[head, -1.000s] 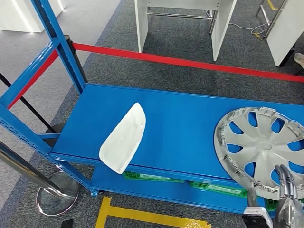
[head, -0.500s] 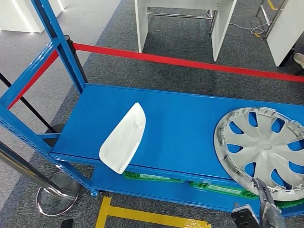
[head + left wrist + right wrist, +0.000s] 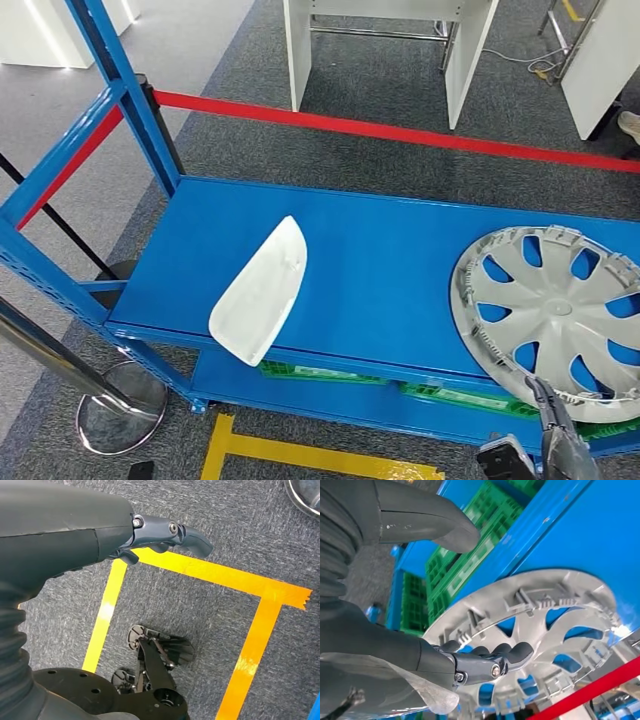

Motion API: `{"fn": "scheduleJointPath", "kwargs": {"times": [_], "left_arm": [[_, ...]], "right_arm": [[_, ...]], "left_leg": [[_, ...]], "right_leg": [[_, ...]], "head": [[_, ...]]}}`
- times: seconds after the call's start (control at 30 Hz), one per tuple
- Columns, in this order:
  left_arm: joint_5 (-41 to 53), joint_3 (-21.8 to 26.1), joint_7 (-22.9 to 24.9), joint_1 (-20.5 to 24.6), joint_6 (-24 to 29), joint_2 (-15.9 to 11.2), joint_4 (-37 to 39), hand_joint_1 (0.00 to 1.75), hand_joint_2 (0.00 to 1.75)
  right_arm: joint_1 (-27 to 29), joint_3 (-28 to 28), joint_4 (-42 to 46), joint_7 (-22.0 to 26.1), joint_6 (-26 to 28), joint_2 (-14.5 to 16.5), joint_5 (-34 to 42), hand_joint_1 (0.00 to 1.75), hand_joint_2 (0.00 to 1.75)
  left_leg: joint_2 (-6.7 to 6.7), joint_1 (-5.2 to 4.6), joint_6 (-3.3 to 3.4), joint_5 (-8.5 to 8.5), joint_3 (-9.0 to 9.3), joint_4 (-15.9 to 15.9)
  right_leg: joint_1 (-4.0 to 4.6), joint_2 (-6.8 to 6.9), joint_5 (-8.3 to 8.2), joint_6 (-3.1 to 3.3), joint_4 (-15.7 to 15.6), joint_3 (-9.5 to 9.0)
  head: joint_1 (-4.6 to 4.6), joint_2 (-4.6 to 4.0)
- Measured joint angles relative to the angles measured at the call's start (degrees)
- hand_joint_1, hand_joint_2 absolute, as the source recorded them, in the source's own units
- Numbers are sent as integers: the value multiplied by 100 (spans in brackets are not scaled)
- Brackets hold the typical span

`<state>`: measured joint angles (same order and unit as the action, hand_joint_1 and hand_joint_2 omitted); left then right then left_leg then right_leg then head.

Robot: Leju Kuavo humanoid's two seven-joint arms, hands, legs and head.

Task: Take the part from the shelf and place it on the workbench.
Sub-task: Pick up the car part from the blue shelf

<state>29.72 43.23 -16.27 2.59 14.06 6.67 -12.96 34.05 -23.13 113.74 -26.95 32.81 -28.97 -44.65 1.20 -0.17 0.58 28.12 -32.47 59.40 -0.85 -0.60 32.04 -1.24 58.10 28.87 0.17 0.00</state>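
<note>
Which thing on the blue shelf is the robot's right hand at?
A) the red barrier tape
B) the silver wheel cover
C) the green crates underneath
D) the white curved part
B: the right hand is at the near rim of the silver wheel cover, with its fingers lying on the cover.

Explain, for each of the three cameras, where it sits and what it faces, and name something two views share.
Head view: high on the body, looking down at the blue shelf, white part and right robot hand.
Left wrist view: behind the left robot hand, facing carpet and yellow tape.
Right wrist view: behind the right robot hand, facing the shelf.
Shared: head and right wrist views show the wheel cover.
</note>
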Motion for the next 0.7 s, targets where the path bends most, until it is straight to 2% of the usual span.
{"fn": "scheduleJointPath", "kwargs": {"times": [0.1, 0.27, 0.43, 0.7], "left_arm": [[16, 0, 33, 0, -11, -5, 0, 0, 175], [40, 8, 92, 1, -19, -13, 2, 0, 175], [78, 17, 173, 4, -22, -17, 22, 0, 175], [156, 17, 247, 9, -68, -16, 31, 0, 175]], "right_arm": [[-38, -31, 6, -465, -25, -126, -563, 0, 175], [-110, -52, 108, -1135, -393, -253, -2102, 0, 175], [-120, -16, 320, -1283, -1140, -251, -3303, 0, 175], [-39, 136, 585, -1303, -1766, -209, -3986, 0, 175]], "left_leg": [[0, 0, 0, 0, 0, 0], [0, 0, 0, 0, 0, 1], [0, 1, 0, 0, 1, 1], [0, 1, 0, 0, 1, 0]], "right_leg": [[0, 0, 0, 0, 0, 0], [-1, 1, 0, 0, 0, 0], [-1, 0, 0, 0, 0, 2], [0, -1, 0, 0, 0, 3]], "head": [[1, 0], [1, 0], [1, 0], [0, 0]]}}
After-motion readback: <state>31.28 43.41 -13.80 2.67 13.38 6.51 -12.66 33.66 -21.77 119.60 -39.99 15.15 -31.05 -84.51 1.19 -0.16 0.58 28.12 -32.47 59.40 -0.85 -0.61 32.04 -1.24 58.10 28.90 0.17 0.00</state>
